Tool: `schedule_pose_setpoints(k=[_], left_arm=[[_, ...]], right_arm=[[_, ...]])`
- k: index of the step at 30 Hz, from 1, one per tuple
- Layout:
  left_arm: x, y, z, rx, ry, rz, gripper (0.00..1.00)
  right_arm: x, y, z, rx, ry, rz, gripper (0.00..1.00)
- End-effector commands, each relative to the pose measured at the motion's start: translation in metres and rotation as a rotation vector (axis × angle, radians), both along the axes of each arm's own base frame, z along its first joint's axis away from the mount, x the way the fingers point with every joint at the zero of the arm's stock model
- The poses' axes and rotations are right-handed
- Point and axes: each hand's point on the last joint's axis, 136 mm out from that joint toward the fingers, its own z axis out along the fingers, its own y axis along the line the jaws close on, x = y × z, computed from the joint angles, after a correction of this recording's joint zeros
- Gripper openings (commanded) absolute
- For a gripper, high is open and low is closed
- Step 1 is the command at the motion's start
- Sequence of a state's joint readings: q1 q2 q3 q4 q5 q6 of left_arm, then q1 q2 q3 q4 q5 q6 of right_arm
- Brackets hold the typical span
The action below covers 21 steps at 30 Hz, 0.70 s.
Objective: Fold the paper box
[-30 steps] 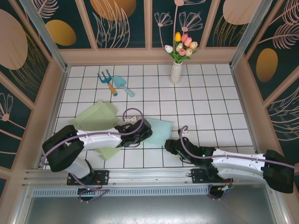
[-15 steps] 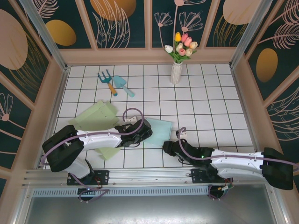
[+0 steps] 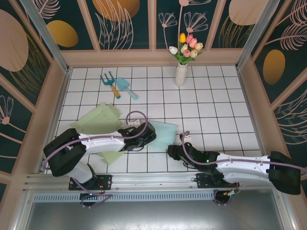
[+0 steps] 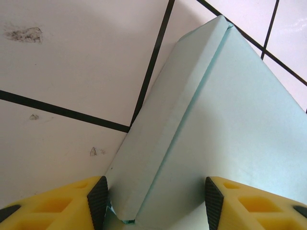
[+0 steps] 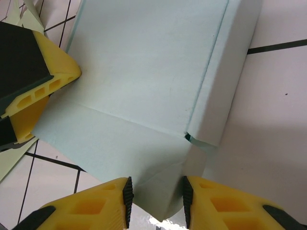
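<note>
The paper box (image 3: 164, 132) is a pale blue sheet lying partly folded on the tiled floor between both arms. My left gripper (image 3: 147, 136) sits on its left side. In the left wrist view the jaws (image 4: 156, 203) stand open over the box (image 4: 225, 124), with a folded-up side wall (image 4: 168, 124) just inside the left pad (image 4: 98, 201). My right gripper (image 3: 173, 150) is at the box's near corner. In the right wrist view its jaws (image 5: 157, 201) are shut on a creased corner flap (image 5: 160, 189) of the box (image 5: 144, 62), which spans from pad to pad.
Pale green paper sheets lie left of the box (image 3: 98, 119) and near the front edge (image 3: 111, 156). A toy fork (image 3: 109, 82) and trowel (image 3: 125, 87) lie further back. A vase of tulips (image 3: 181, 72) stands at the back wall. The left gripper's yellow finger (image 5: 43, 72) rests on the box.
My right gripper has slid a little left onto the box's near corner and its jaws have narrowed on the flap. The left arm and box have not moved.
</note>
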State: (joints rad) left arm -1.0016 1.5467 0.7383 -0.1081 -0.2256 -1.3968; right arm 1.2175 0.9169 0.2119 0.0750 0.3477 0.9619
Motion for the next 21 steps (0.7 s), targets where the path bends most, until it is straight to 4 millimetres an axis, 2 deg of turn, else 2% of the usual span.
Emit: schedule_pose_setpoints(k=[1,13,21], left_arm=[[-0.016,0.035,-0.033,0.154,0.077,0.026,0.56],[-0.017,0.035,-0.037,0.166,0.085,0.026,0.56],[-0.022,0.035,-0.048,0.179,0.124,0.018,0.55]], right_arm=[[0.005,0.003,0.006,0.007,-0.065,0.013,0.36],[0.002,0.003,0.004,0.015,-0.087,0.048,0.35],[0.000,-0.004,0.006,0.045,-0.098,0.044,0.35]])
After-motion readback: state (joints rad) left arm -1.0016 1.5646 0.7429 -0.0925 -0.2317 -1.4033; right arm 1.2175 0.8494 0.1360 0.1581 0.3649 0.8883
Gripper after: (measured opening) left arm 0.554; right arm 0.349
